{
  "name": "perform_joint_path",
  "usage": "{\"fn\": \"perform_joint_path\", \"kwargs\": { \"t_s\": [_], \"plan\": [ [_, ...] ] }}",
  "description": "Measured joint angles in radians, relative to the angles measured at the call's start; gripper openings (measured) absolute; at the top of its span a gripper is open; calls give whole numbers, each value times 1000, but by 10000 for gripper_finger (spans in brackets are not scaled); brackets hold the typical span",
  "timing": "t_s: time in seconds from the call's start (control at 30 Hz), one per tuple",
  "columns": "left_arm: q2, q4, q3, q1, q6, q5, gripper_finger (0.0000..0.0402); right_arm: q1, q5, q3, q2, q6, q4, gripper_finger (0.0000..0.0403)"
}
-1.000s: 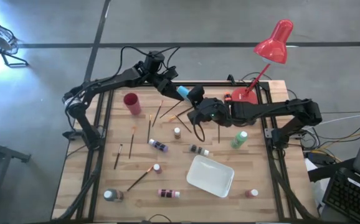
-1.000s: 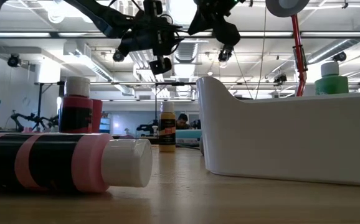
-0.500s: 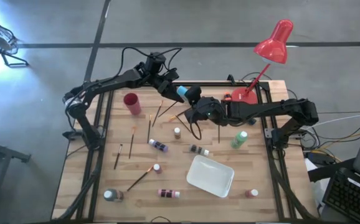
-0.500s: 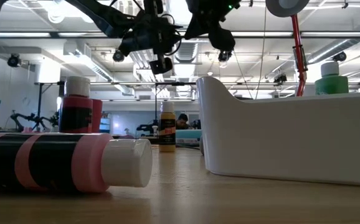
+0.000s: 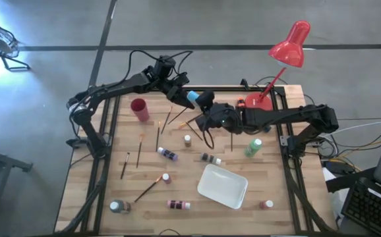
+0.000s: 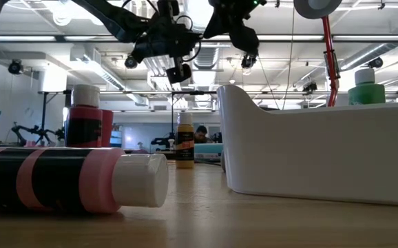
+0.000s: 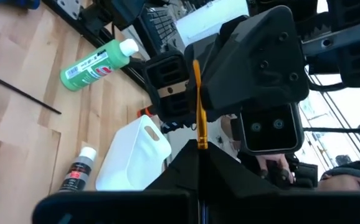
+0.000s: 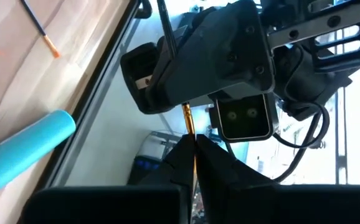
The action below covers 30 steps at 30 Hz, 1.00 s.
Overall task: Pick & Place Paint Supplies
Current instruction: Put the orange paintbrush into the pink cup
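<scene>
A thin dark-handled paintbrush [image 7: 197,106] is held in the air over the table's far middle, between my two grippers. My left gripper [image 5: 185,94] comes from the far left and my right gripper [image 5: 205,113] from the right. They face each other tip to tip, and both are shut on the brush. A teal bottle [image 5: 192,97] lies on the table below them, by the far edge. Other paint bottles and brushes lie scattered on the wood. My left gripper pinches the brush's dark handle [image 7: 201,144], by the gold ferrule, between its two fingertips. The fingers run roughly level and along the brush, which sticks straight out of them toward my right gripper. The brush is lifted clear of the table. My right gripper pinches the bristle end of the same brush [image 8: 190,132] between its two fingertips. It comes from the table's right side, slanting slightly down, with the fingers along the brush. The brush spans the short gap between both grippers, clear of the table.
A red cup [image 5: 139,108] stands at the far left and a red desk lamp [image 5: 289,45] at the far right. A white tray [image 5: 222,185] lies near the front right, and a green bottle [image 5: 253,147] at the right. Loose brushes [image 5: 157,135] lie left of centre.
My left gripper has shut on the brush that my right gripper holds up. Both arms have stayed where they were, and the brush has kept its place in the air.
</scene>
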Motion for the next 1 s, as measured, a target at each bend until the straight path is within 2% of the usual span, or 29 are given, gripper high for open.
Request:
{"fn": "perform_joint_path", "kwargs": {
  "t_s": [0.13,0.37,0.53,0.67,0.8,0.9,1.0],
  "plan": [
    [0,8,0,-2,13,6,12,23,14,-1,-13,61,-1,30],
    [0,8,0,11,56,1,12,28,108,-2,-58,312,-69,107],
    [-18,4,0,28,97,-33,12,20,136,-2,-118,638,-242,156],
    [-66,-33,0,55,157,-111,12,5,90,-2,-186,946,-448,179],
    [-149,-122,0,80,285,-256,12,-27,18,-22,-247,1131,-534,192],
    [-234,-229,1,79,447,-453,12,-51,13,-41,-284,1188,-549,197],
    [-321,-326,1,58,587,-700,12,-71,13,-56,-310,1221,-552,199]
  ]
}}
